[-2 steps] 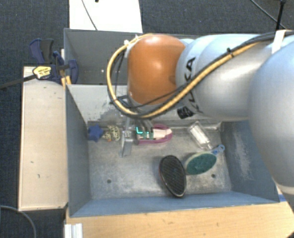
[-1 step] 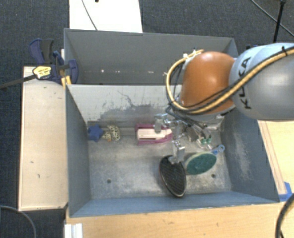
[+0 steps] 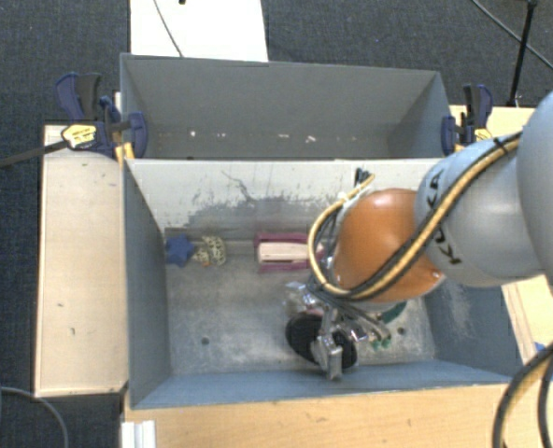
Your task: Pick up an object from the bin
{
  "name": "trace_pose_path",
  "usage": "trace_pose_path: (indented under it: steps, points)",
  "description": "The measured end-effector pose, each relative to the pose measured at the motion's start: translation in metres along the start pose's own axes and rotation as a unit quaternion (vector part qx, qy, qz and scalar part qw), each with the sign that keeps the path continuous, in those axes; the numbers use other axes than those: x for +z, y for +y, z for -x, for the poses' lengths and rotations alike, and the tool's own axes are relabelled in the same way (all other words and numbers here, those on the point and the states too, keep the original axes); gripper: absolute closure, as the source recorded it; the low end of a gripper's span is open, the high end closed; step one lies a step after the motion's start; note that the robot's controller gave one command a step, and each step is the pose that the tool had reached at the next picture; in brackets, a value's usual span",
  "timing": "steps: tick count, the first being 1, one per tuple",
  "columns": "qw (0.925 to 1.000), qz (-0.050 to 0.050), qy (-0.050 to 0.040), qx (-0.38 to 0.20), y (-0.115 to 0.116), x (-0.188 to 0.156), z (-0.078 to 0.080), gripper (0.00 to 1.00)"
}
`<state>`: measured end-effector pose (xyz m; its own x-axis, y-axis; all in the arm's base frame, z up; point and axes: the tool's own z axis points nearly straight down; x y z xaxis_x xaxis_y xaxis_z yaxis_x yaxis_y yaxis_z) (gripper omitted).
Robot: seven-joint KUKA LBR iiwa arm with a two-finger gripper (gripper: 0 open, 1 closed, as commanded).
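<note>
Your gripper (image 3: 335,357) is down close to the front wall of the grey metal bin (image 3: 146,278), right of its middle, under the arm's round orange wrist cover (image 3: 379,241). It sits against a black rounded object (image 3: 302,337) that lies on the bin floor by that front wall. The object shows on the side of the gripper nearer the bin's left wall. You cannot tell whether the gripper is released or clenched, nor whether it has the object. A small green thing (image 3: 389,340) peeks out beside the gripper toward the right wall. Near the back wall, about the middle, lies a pale pink rectangular box (image 3: 283,250). Toward the back-left corner a small blue object (image 3: 178,249) and a speckled yellowish lump (image 3: 211,251) rest just beside each other.
</note>
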<state>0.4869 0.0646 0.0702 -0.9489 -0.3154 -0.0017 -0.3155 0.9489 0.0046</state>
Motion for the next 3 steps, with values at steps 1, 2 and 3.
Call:
trace_pose_path:
  steps: [1,2,3]
  points:
    - [1.0000,-0.001,-0.0025,0.002,-0.001,-0.002,0.003,1.00]
    - [0.9972,-0.003,-0.0023,-0.075,0.017,-0.002,-0.001,1.00]
    - [0.9973,-0.003,-0.0045,-0.074,0.007,-0.116,0.022,1.00]
